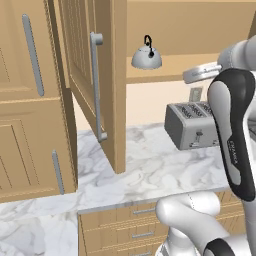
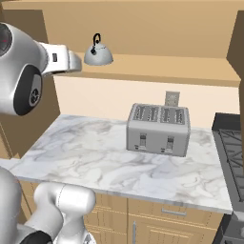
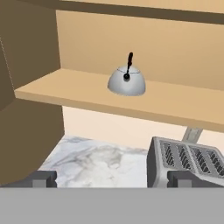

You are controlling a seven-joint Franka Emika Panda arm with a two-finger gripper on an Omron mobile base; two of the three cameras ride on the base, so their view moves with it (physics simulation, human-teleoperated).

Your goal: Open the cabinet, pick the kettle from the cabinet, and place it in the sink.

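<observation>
Cabinet (image 1: pixel 95 85): door swung fully open, its long grey bar handle facing out.
Kettle (image 3: pixel 127 81): squat silver dome with a black upright handle, standing alone on the cabinet shelf, above and left of the toaster (image 2: pixel 158 128).
Gripper (image 3: pixel 112 178): fingers spread wide, holding nothing, well short of the kettle.
Step in hand: reaching for the kettle.
Doing it well: approach level with the shelf, centre the fingers on the black handle, close only once around it.

Glossy white rounded arm (image 1: pixel 200 215) links; black joint covers; small grey lettering.
</observation>
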